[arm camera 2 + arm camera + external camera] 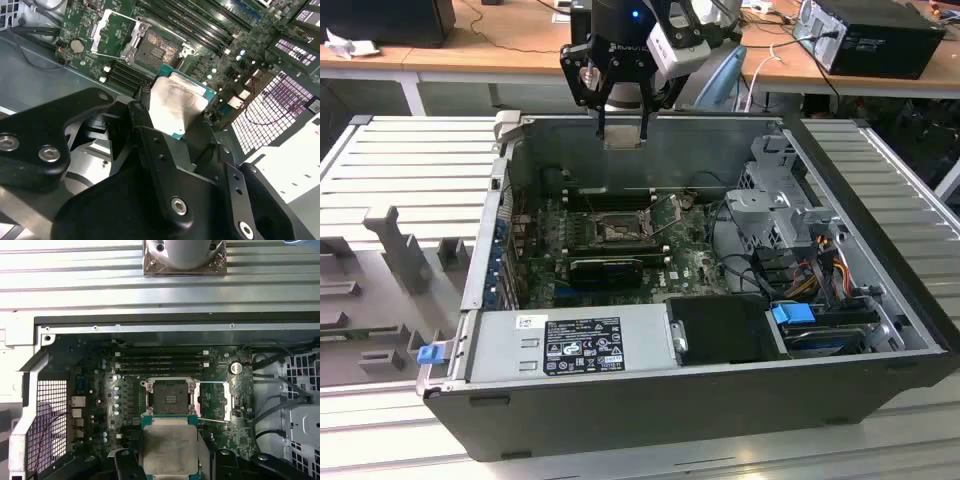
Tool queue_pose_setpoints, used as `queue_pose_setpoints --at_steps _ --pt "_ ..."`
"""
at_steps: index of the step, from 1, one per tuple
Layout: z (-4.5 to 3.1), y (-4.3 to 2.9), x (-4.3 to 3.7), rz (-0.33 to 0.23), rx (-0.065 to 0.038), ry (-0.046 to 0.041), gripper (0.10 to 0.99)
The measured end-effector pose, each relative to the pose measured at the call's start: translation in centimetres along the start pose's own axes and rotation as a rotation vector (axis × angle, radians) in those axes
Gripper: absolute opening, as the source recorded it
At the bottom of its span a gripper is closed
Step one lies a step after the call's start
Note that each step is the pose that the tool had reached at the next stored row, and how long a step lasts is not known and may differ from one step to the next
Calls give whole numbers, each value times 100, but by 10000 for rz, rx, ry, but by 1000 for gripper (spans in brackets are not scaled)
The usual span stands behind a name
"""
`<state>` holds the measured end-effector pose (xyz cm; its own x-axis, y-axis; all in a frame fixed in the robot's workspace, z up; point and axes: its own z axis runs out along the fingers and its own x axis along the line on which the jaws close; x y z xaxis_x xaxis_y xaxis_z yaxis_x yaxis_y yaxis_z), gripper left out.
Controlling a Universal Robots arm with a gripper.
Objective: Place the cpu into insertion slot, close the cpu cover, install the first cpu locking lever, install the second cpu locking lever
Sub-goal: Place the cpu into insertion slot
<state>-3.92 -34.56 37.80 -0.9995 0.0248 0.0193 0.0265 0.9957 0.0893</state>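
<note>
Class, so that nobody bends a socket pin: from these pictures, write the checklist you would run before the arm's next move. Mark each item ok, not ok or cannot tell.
1. The cpu is clamped in the pincer: ok.
2. The cpu cover is swung open, off the insertion slot: ok.
3. Nothing lies in the insertion slot: ok.
4. The cpu is seated in the slot: not ok; it hangs above the computer case.
5. The cpu's corner mark matches the slot's: cannot tell.
</note>
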Motion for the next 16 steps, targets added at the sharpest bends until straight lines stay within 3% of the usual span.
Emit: queue_pose_setpoints --at_steps 7,16 --pt "1 0 0 967 -19 -87 525" --pt "1 0 0 1320 -26 -118 525"
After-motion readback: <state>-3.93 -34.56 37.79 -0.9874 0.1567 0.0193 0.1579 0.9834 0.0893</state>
